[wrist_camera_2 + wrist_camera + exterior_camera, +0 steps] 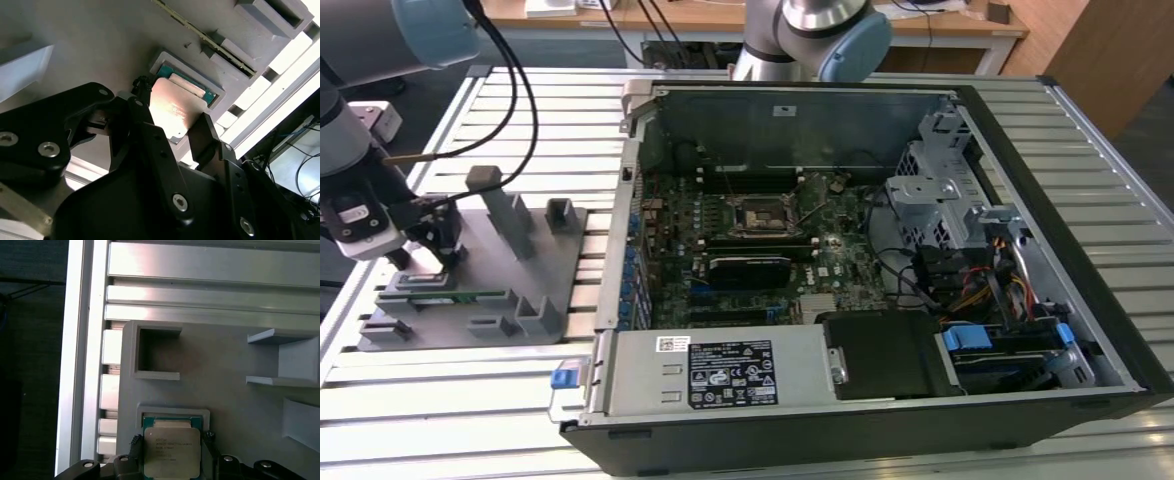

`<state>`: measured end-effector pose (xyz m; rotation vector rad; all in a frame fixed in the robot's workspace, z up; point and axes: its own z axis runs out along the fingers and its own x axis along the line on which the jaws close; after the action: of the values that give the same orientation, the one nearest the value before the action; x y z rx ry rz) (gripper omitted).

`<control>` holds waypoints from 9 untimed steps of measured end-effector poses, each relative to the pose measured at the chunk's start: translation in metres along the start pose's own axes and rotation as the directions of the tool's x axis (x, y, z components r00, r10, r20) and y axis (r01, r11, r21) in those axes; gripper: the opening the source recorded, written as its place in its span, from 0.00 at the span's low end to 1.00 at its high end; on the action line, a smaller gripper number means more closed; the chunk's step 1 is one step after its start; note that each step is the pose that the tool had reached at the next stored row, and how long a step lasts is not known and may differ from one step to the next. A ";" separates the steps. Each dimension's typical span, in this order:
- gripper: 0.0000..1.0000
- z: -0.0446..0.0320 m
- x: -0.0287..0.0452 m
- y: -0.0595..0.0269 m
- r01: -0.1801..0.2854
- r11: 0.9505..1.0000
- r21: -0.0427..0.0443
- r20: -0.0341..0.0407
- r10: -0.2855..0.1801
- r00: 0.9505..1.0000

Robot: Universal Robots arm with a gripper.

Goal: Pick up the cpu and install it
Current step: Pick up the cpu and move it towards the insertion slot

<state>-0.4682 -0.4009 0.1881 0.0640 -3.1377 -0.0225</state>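
Observation:
The cpu is a small square chip with a pale metal top. It sits between my gripper's two black fingers, in its pocket in the grey plastic fixture. In the second wrist view the fingers press on opposite edges of the cpu, which looks still seated flat in the pocket. In the exterior view my gripper hangs over the fixture at that view's left. The black-and-metal socket frame lies on the motherboard inside the open case.
The open computer case takes up the middle and right of the slatted metal table. A long green memory stick lies in the fixture beside my gripper. Upright grey posts rise from the fixture. Black cables hang from the arm.

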 end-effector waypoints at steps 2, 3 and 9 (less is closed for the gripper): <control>0.54 -0.0021 0.0000 0.0001 0.000 1.000 0.000 0.000 0.000 1.000; 0.54 -0.0022 -0.0001 0.0001 0.000 1.000 0.000 0.000 0.000 1.000; 0.54 -0.0027 0.0000 0.0001 0.000 1.000 0.000 0.000 0.000 1.000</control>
<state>-0.4682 -0.4009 0.1908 0.0639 -3.1377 -0.0225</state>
